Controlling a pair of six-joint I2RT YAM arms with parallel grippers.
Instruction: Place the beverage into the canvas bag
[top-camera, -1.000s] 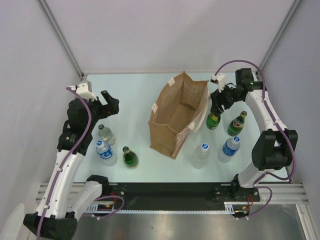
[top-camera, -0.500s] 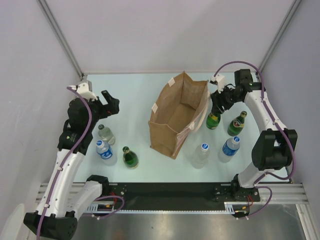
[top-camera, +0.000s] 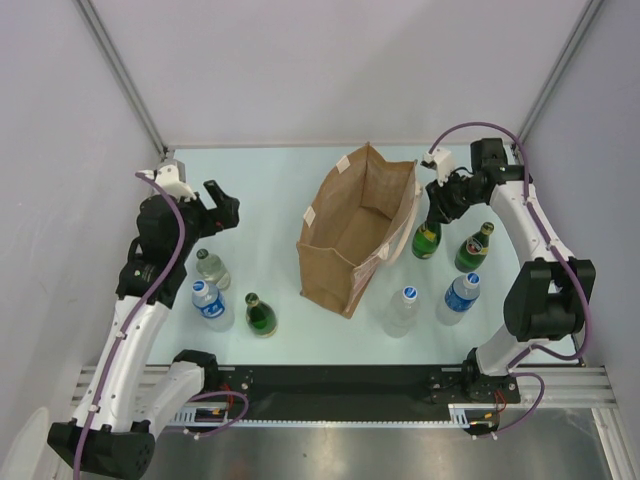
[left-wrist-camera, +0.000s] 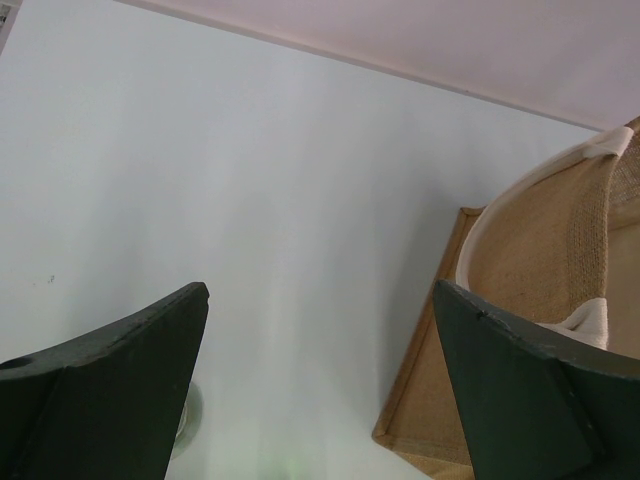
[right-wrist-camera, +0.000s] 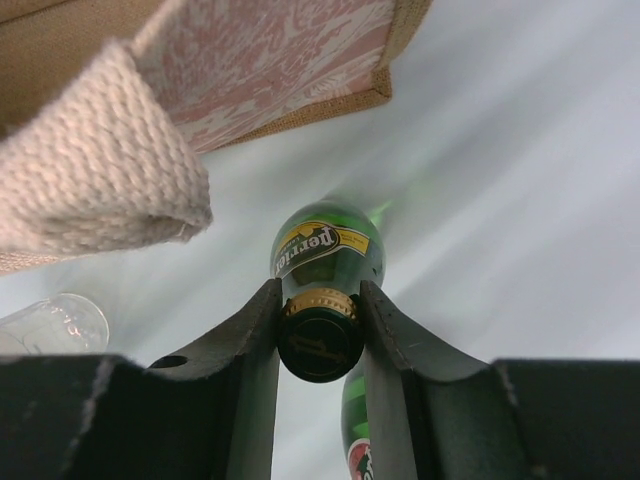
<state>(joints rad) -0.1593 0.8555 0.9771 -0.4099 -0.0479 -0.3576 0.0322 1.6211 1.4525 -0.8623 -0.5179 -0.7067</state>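
Your right gripper (top-camera: 437, 205) is over the green glass bottle (top-camera: 427, 240), just beside the right side of the canvas bag (top-camera: 360, 235). In the right wrist view its jaws are clenched on the bottle's (right-wrist-camera: 325, 290) neck, one finger pressed against each side just below the dark cap, with the yellow label band showing beneath. The bottle is upright and outside the bag. You cannot tell from these views whether its base rests on the worktop (top-camera: 270, 180) or sits just clear of it.

The bag stands in the middle of the worktop with its mouth open toward the overhead camera. One pale handle (right-wrist-camera: 90, 170) droops over the side nearest the grasped bottle.

A second green bottle with a red label (top-camera: 473, 248) stands just to the right of the held one. Two clear blue-capped bottles, (top-camera: 402, 310) and (top-camera: 461, 297), stand nearer the arm bases.

Your left gripper (top-camera: 218, 210) hangs above the worktop well to the left of the bag. Its jaws are spread wide and hold nothing, with bare worktop between the fingers (left-wrist-camera: 110, 370) in the wrist view. Near it stand a clear bottle (top-camera: 211, 268), a blue-labelled water bottle (top-camera: 210, 303) and another green bottle (top-camera: 260, 315).
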